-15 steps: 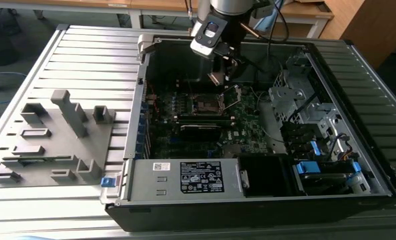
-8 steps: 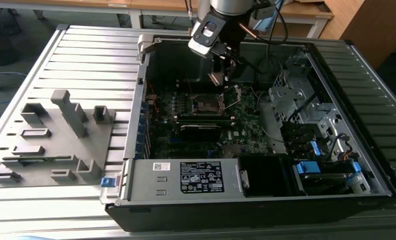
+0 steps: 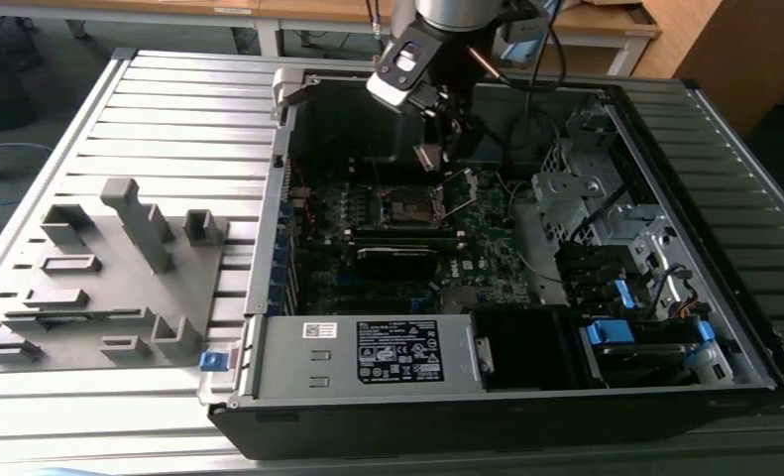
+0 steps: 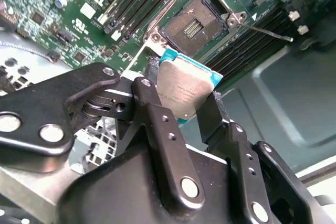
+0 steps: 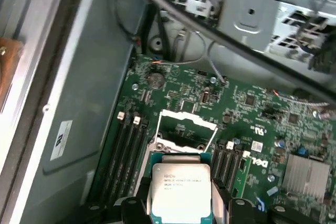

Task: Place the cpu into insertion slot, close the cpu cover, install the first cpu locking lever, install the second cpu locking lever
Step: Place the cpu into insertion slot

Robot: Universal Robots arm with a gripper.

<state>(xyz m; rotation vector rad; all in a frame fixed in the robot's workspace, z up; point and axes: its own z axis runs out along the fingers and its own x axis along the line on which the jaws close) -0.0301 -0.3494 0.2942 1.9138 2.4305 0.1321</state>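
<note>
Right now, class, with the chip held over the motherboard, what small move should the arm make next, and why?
Probably shift the cpu sideways until it hangs squarely over the open socket. The jaws are shut on its edges, it is held clear above the board, and in the second wrist view it appears offset from the bare socket rather than over it.

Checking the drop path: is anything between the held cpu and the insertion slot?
Nothing. In the second wrist view the gripper holds the cpu above and to one side of the open insertion slot, only air between.
</note>
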